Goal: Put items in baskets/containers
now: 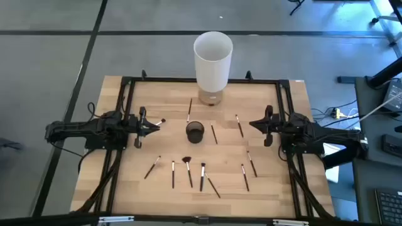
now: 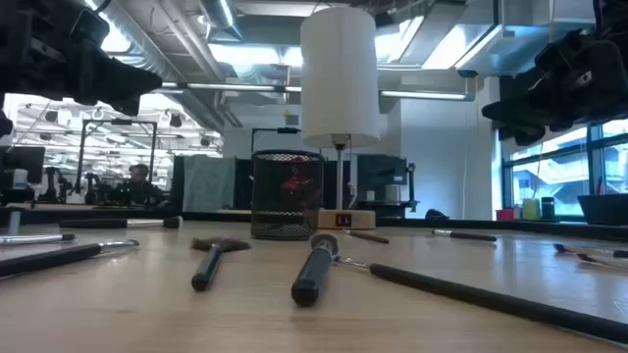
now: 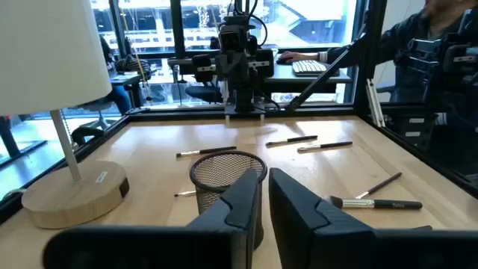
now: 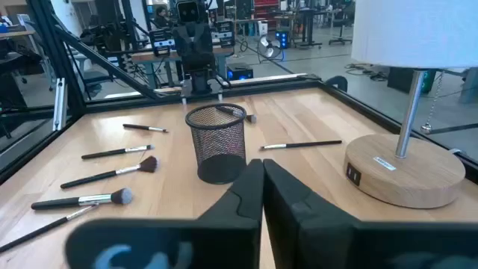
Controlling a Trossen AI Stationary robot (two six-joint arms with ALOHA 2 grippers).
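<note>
A small dark mesh cup (image 1: 195, 132) stands upright at the table's middle, also in the left wrist view (image 3: 224, 175) and the right wrist view (image 4: 216, 142). Several thin makeup brushes lie flat around it: one (image 1: 190, 110) just beyond it, two (image 1: 214, 134) (image 1: 239, 125) to its right, and a row (image 1: 188, 169) toward the near edge. My left gripper (image 1: 157, 125) hovers left of the cup, shut to a thin slit (image 3: 264, 200), above a dark-tipped brush (image 1: 161, 122). My right gripper (image 1: 254, 124) hovers right of the cup, shut (image 4: 261, 173). Neither holds anything.
A tall white cylinder (image 1: 213, 59) on a round wooden base (image 4: 407, 175) stands just beyond the cup at the table's far middle. Black frame rails (image 1: 129, 85) run along the table's edges. A person's sleeve (image 3: 418, 37) shows beyond the table.
</note>
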